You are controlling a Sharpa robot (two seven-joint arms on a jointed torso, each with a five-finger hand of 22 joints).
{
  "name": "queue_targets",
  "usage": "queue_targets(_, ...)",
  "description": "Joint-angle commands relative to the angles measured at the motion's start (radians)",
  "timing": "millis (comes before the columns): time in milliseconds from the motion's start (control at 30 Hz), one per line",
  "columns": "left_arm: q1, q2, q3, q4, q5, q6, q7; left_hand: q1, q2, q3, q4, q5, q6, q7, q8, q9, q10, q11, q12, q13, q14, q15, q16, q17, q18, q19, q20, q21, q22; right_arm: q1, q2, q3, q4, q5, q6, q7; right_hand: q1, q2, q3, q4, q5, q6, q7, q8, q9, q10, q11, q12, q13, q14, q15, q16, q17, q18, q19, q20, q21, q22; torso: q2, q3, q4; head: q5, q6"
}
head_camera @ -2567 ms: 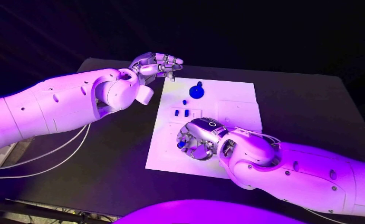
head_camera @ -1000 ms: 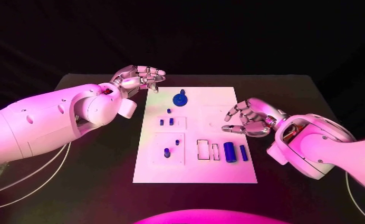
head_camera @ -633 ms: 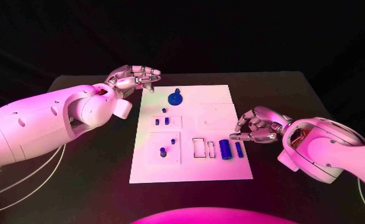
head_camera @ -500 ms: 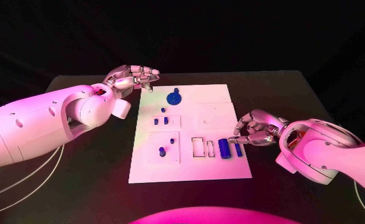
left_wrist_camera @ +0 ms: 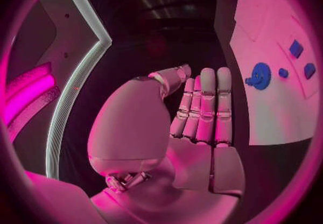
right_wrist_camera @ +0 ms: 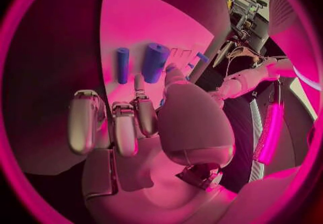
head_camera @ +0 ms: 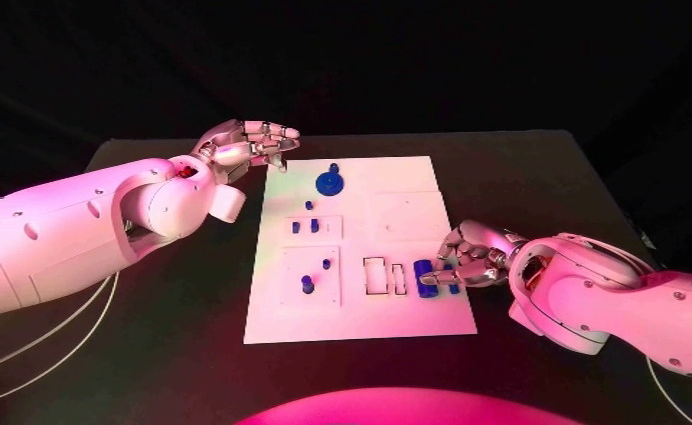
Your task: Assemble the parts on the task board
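The white task board (head_camera: 361, 317) lies mid-table. On it are a round blue part (head_camera: 330, 183) (left_wrist_camera: 260, 76), small blue pieces (head_camera: 304, 227) (left_wrist_camera: 296, 48), two blue pegs (head_camera: 307, 285) and two empty slots (head_camera: 375, 275). A thick blue cylinder (head_camera: 427, 280) (right_wrist_camera: 154, 62) and a thin one (head_camera: 451, 282) (right_wrist_camera: 123, 64) lie near the board's right edge. My right hand (head_camera: 469, 257) (right_wrist_camera: 145, 121) hangs over them, fingers curled, thumb over the thick cylinder's middle and a fingertip beside it. My left hand (head_camera: 253, 142) (left_wrist_camera: 198, 111) hovers off the board's far left corner, fingers together and thumb apart, holding nothing.
The black table (head_camera: 159, 295) surrounds the board, with bare room on both sides. White cables (head_camera: 58, 330) trail off the table's left edge under my left arm.
My right hand has moved right from over the board's middle onto the two blue cylinders. My left hand stays near the far left corner. The camera view shifted slightly.
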Motion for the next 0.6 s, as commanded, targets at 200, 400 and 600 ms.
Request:
queue_targets(200, 0.0, 0.0, 0.001, 0.004, 0.002, 0.013, 0.011, -0.003, 0.004, -0.005, 0.001, 0.006, -0.007, 0.0, 0.003, -0.002, -0.009, 0.002, 0.005, -0.001, -0.004, 0.0, -0.003, -0.001, 0.015, -0.007, 0.001, -0.003, 0.0, -0.014, 0.03, 0.0, -0.017, -0.061, 0.028, -0.041, -0.017, 0.002, -0.009, -0.001, -0.006, 0.009, 0.001, 0.005, 0.002, 0.007, -0.002, 0.007, 0.068, 0.091, -0.007, 0.007, 0.205, -0.007, 0.042, -0.007, 0.011, 0.202, 0.0, 0.0, 0.0008, 0.003, -0.002)
queue_targets(400, 0.001, -0.002, 0.001, 0.004, 0.002, 0.016, 0.009, -0.003, 0.004, -0.005, 0.001, 0.006, -0.007, 0.0, 0.003, -0.002, -0.009, 0.002, 0.005, -0.001, -0.004, 0.0, -0.003, -0.001, 0.015, -0.007, 0.001, -0.003, 0.0, -0.025, 0.053, 0.0, -0.038, -0.075, 0.043, -0.058, -0.02, 0.005, -0.012, -0.002, -0.006, 0.01, 0.0, 0.006, 0.003, 0.007, -0.003, 0.007, 0.069, 0.091, -0.008, 0.007, 0.205, -0.007, 0.042, -0.008, 0.012, 0.203, 0.0, -0.0002, 0.0004, 0.006, -0.005)
queue_targets(600, 0.001, -0.004, 0.001, 0.005, 0.002, 0.017, 0.008, -0.003, 0.004, -0.005, 0.001, 0.006, -0.007, 0.0, 0.003, -0.002, -0.009, 0.002, 0.005, -0.001, -0.004, 0.0, -0.003, -0.001, 0.015, -0.007, 0.001, -0.003, 0.0, -0.035, 0.069, 0.0, -0.052, -0.089, 0.062, -0.078, 0.013, 0.021, -0.013, -0.006, 0.012, 0.015, -0.005, 0.017, 0.009, 0.01, -0.007, 0.006, 0.071, 0.091, -0.012, 0.007, 0.205, -0.007, 0.042, -0.012, 0.012, 0.203, -0.001, -0.0002, 0.0002, 0.008, -0.007)
